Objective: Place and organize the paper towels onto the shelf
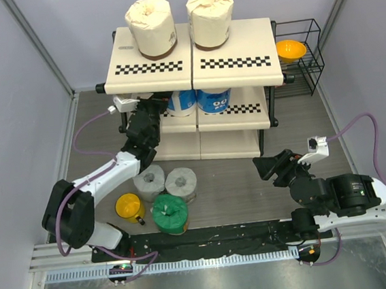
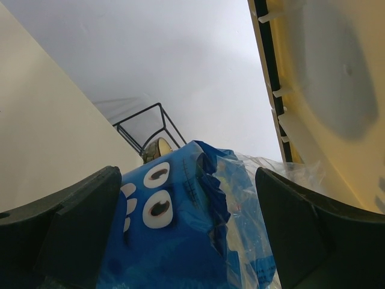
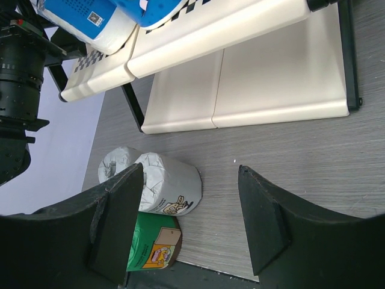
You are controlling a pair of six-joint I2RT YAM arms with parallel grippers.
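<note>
A small yellow mug (image 1: 128,207) stands upright on the grey table (image 1: 239,195), well back from the left gripper (image 1: 157,108) and a little to its left. Far ahead of the right gripper (image 1: 263,167), slightly to its right, a black wire rack (image 1: 319,43) holds an orange bowl (image 1: 290,50).

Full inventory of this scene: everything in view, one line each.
shelf: 1, cream boards, black frame, back of table
cream rolls: 2, cream, top tier
blue-and-white rolls: 2, blue-and-white, middle tier
grey rolls: 2, grey, table, before shelf
green roll: 1, green, beside grey rolls
yellow mug: 1, yellow, left of green roll
wire rack: 1, black, right of shelf
orange bowl: 1, orange, in wire rack
table: 1, grey
left gripper: 1, black, open around a blue-and-white roll
right gripper: 1, black, open, empty, over table
</note>
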